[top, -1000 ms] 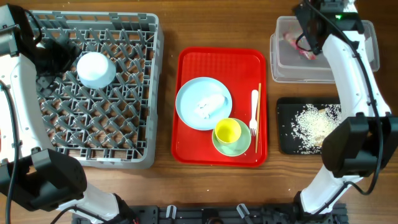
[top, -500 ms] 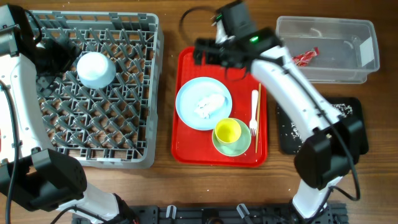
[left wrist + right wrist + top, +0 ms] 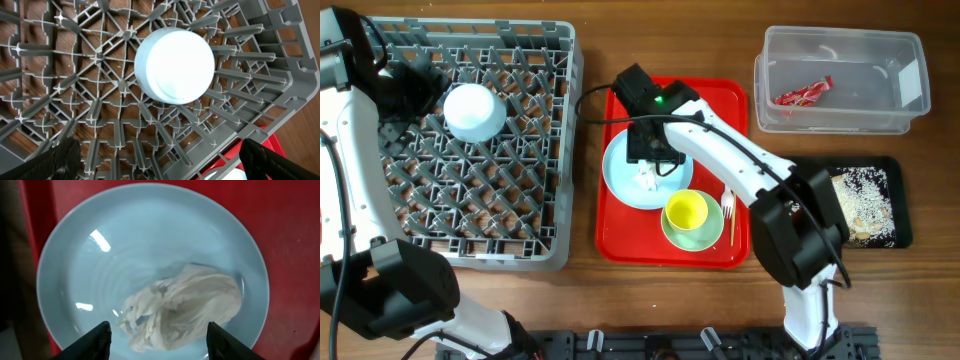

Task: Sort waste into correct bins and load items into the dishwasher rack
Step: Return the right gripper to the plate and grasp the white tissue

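Note:
My right gripper (image 3: 647,158) hangs open just above the pale round plate (image 3: 620,170) on the red tray; in the right wrist view (image 3: 157,341) its fingers straddle the crumpled white tissue (image 3: 185,305) lying on the plate (image 3: 115,240). My left gripper (image 3: 160,159) is open and empty over the grey dishwasher rack (image 3: 520,210), where the pale blue bowl (image 3: 474,110) sits upside down (image 3: 174,65). The red wrapper (image 3: 803,93) lies in the clear tub (image 3: 910,110). Rice scraps (image 3: 860,200) fill the black tray (image 3: 901,215). The yellow cup (image 3: 686,211) sits in the green bowl (image 3: 705,238).
The red tray (image 3: 720,100) holds the plate, bowl and cup, with the white fork (image 3: 728,207) and chopsticks (image 3: 735,228) at its right side. The right arm reaches across the tray's right edge.
The right arm swung from the clear tub, leaving the wrapper there, across to the plate and came down over the tissue. The left arm has not moved.

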Robot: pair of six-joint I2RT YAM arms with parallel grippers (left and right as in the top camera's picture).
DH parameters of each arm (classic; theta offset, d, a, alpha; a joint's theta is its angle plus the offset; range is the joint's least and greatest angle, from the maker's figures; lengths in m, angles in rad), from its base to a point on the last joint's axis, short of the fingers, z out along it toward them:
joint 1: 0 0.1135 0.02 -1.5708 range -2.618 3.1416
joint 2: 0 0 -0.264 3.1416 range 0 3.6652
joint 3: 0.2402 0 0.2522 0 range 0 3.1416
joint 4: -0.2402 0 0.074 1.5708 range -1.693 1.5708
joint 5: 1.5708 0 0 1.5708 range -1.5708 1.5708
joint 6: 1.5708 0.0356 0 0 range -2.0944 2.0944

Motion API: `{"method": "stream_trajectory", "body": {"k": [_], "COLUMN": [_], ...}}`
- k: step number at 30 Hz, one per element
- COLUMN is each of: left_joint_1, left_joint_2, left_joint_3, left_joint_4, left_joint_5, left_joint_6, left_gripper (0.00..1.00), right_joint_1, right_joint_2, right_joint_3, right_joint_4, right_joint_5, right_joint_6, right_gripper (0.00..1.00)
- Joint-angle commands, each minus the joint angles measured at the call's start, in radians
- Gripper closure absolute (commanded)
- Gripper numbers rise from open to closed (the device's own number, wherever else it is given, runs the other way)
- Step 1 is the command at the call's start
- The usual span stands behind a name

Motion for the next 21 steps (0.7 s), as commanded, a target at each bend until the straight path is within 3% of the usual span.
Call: {"method": "stream_trajectory", "body": {"k": [1, 7, 13, 19, 21], "left_joint_1": [0.002, 0.002, 0.002, 0.002, 0.002], "left_joint_2": [0.005, 0.005, 0.005, 0.005, 0.005], "left_joint_3": [-0.001, -0.001, -0.001, -0.001, -0.001], "left_joint_4": [-0.004, -0.004, -0.006, -0.007, -0.007], "left_joint_5": [0.008, 0.008, 0.008, 0.008, 0.007], "left_joint_6": [-0.009, -0.009, -0.002, -0.002, -0.002], "left_gripper": [0.0, 0.0, 0.0, 0.0, 0.0], "right_joint_1": [0.001, 0.001, 0.002, 0.002, 0.002], "right_joint_2": [0.053, 0.079, 0.089, 0.134, 0.136], "right_joint_3": [-0.008, -0.009, -0.01, -0.01, -0.01], "right_joint_4": [-0.018, -0.057, -0.068, -0.048, -0.041], "right_joint_5": [-0.002, -0.001, -0.009, -0.01, -0.01], "right_joint_6": [0.047, 0.025, -0.033, -0.039, -0.05], "right_gripper": [0.38, 0.37, 0.42, 0.52, 0.61]}}
